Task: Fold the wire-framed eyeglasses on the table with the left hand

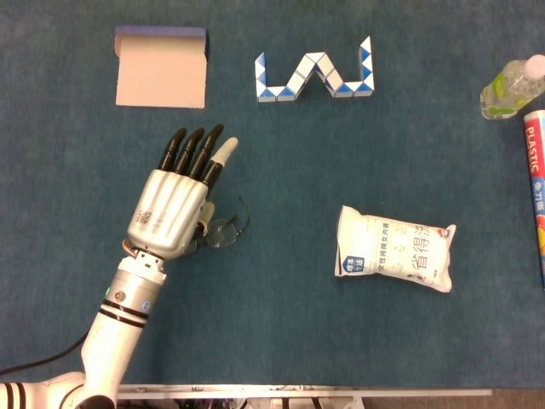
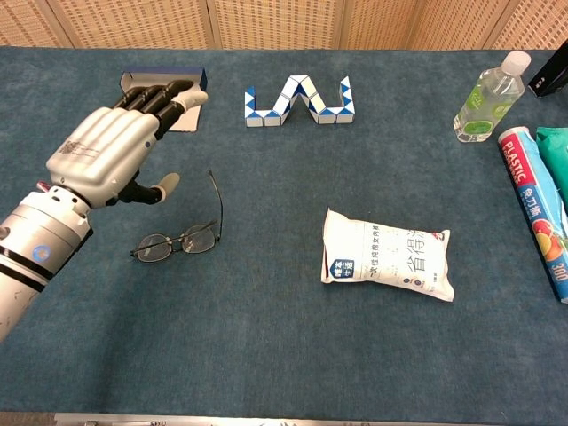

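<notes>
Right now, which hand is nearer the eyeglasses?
Left. The left hand hovers above the eyeglasses, fingers spread, not touching them. The right hand is not in either view.

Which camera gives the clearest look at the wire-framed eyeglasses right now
The chest view. There the eyeglasses lie fully visible on the table, both lenses showing and one temple arm standing out, clear of the raised left hand. In the head view the hand covers them partly, leaving one lens and that arm.

A dark teal felt-like cloth covered the desk [image 2: 266, 355]; along its far edge stood tan perforated wall panels [image 2: 275, 22], evenly lit.
</notes>
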